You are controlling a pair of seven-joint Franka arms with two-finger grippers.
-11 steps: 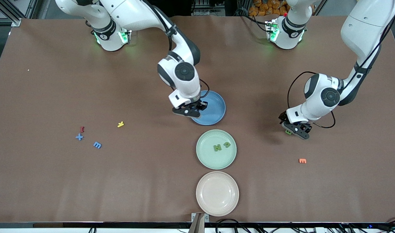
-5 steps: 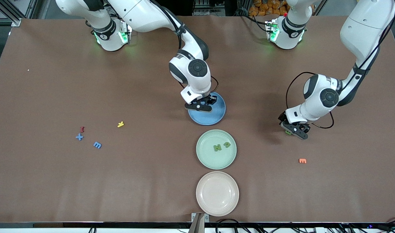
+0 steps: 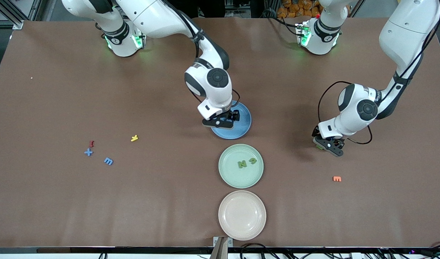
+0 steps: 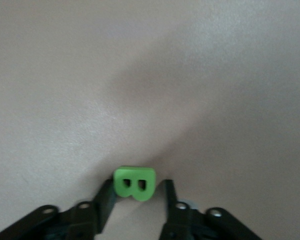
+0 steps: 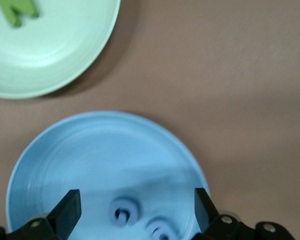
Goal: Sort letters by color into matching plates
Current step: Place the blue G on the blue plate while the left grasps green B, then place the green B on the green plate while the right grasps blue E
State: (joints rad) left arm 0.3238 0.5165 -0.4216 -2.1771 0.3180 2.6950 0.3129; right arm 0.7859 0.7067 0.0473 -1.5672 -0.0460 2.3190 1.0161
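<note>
We're clearly looking at a robotics lab. Brown-covered table [image 3: 61,201], two white arm bases [image 3: 124,39] bolted on, cables [image 3: 263,248] dangling off its near edge.

3 plates [image 3: 257,166] in a row, each nearer the front camera than the last | 2 letters [image 3: 247,163] on the middle plate | 4 letters [image 3: 108,161] toward the right arm's end | 2 letters [image 3: 337,178] toward the left arm's end
</note>
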